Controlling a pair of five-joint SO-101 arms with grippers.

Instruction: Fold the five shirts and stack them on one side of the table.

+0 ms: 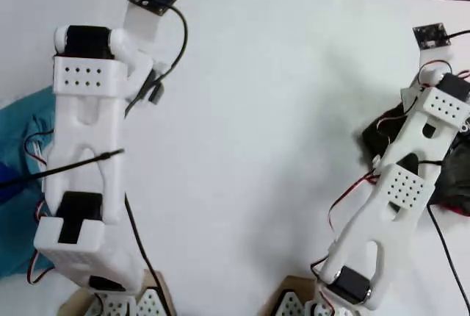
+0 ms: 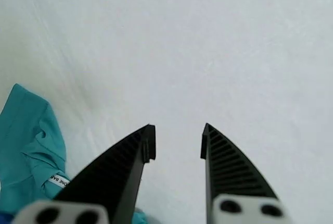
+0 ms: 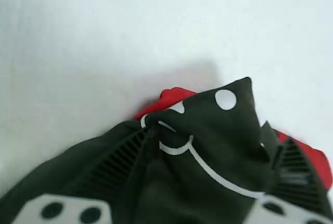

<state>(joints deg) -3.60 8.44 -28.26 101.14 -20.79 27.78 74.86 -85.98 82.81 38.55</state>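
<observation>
At right, our right claw (image 3: 208, 156) is open around a bunched fold of the black shirt (image 3: 223, 114), likely limp, while our left claw (image 2: 177, 141) gapes empty.

high view down over table (image 1: 279, 110); wrist views close above it

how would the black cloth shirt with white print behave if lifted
Probably floppy: the black cloth shirt with white print sits bunched in soft folds, so it would sag and drape rather than hold shape. Likely light for its size, since it looks like thin fabric. It may drag the red shirt lying partly under it.
</observation>
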